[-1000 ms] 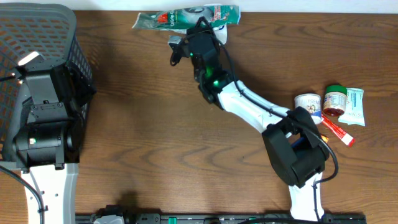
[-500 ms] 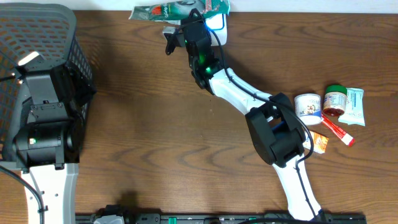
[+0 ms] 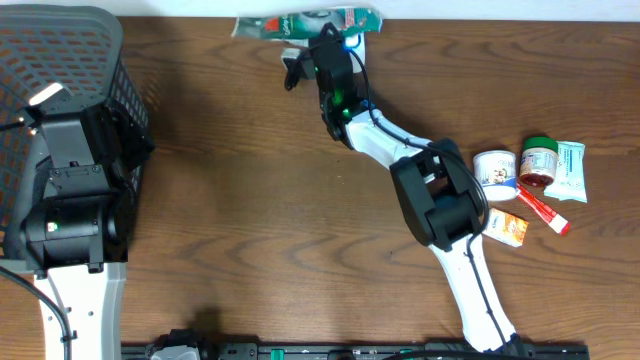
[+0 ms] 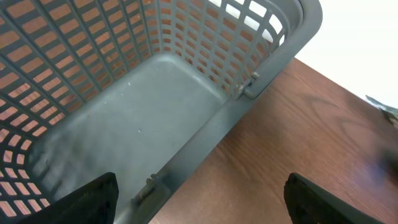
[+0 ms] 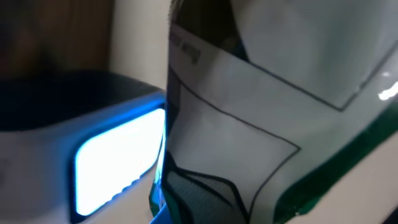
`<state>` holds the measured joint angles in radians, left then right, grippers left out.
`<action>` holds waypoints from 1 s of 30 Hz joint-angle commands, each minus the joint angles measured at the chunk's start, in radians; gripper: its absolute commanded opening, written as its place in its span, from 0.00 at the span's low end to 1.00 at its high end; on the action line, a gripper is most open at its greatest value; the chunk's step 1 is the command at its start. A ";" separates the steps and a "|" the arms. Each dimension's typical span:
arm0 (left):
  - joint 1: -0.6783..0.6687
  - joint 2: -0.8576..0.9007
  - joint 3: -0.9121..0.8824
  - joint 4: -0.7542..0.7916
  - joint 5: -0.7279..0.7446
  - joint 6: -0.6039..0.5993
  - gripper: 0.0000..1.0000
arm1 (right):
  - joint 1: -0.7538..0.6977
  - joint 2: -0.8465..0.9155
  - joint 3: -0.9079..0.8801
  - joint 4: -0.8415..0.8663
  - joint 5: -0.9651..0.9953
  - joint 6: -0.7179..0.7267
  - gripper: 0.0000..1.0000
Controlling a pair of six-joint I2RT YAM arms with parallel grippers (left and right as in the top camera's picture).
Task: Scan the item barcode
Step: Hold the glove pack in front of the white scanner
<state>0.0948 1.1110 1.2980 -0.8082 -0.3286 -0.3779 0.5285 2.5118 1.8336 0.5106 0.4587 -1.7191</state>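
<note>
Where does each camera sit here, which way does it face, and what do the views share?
Overhead: above the table, looking straight down; left arm over the basket, right arm reaching the far edge, right tool holding the green pouch.
Left wrist: looks down into the basket; fingertips of the open left tool at the bottom corners.
Right wrist: close against the pouch and the scanner's blue window; own fingers not discernible.
Shared: basket, overhead and left wrist; pouch, overhead and right wrist.

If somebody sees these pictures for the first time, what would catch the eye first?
The right end effector holds a green-and-white packet at the far edge of the table, close before a scanner whose window glows blue. At the left stands a big gray mesh basket, and small groceries, among them a green-lidded jar, lie at the right.
</note>
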 commanded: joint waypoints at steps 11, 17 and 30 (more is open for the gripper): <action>0.003 0.006 0.004 -0.002 -0.021 -0.002 0.85 | 0.018 -0.009 0.027 -0.082 -0.039 0.309 0.01; 0.003 0.006 0.004 -0.002 -0.021 -0.002 0.85 | 0.019 -0.009 0.027 -0.089 -0.038 0.354 0.01; 0.003 0.006 0.004 -0.002 -0.021 -0.002 0.85 | 0.032 -0.009 0.027 -0.089 -0.038 0.365 0.01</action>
<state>0.0948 1.1110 1.2980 -0.8078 -0.3286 -0.3779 0.5491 2.5130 1.8385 0.4232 0.4328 -1.3880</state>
